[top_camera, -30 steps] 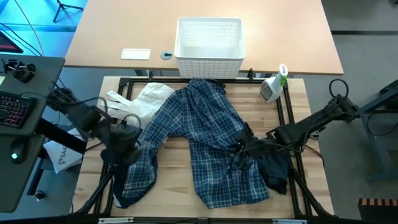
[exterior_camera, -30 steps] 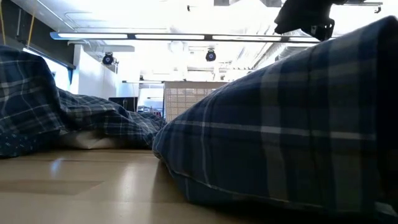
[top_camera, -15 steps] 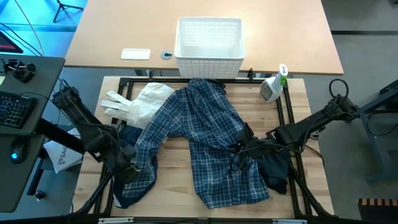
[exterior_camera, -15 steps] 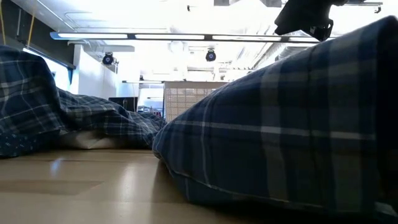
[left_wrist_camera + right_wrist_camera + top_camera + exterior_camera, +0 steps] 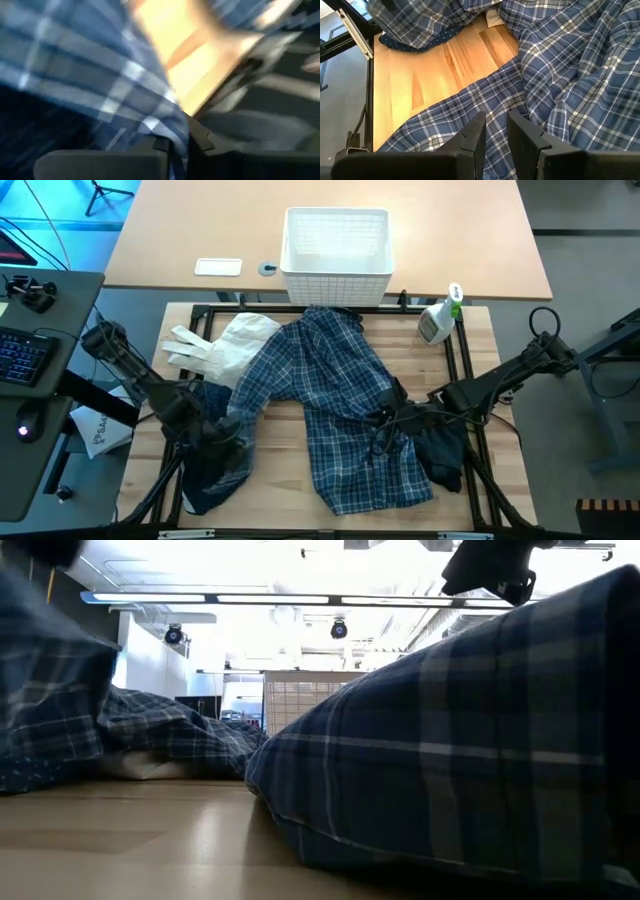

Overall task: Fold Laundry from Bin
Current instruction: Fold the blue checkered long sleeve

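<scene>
Looking straight down, the plaid shirt [image 5: 325, 415] sprawls across the tabletop's middle, one sleeve trailing to the front-left corner where the left gripper [image 5: 222, 442] is pinched onto plaid cloth; the right gripper [image 5: 388, 420] sits on the shirt's right side beside a dark navy piece [image 5: 445, 452]. The bin [image 5: 336, 252] stands past the far edge, a cloth bag [image 5: 222, 345] near the left edge. At table height, plaid folds fill the foreground. The left wrist view shows fingers [image 5: 155, 150] clamped together on plaid fabric. The right wrist view shows narrow-set fingers [image 5: 472, 137] with plaid cloth lying below them. Pulling apart could slip the left gripper's thin pinch, or drag the dotted shirt [image 5: 427, 40] beneath along.
</scene>
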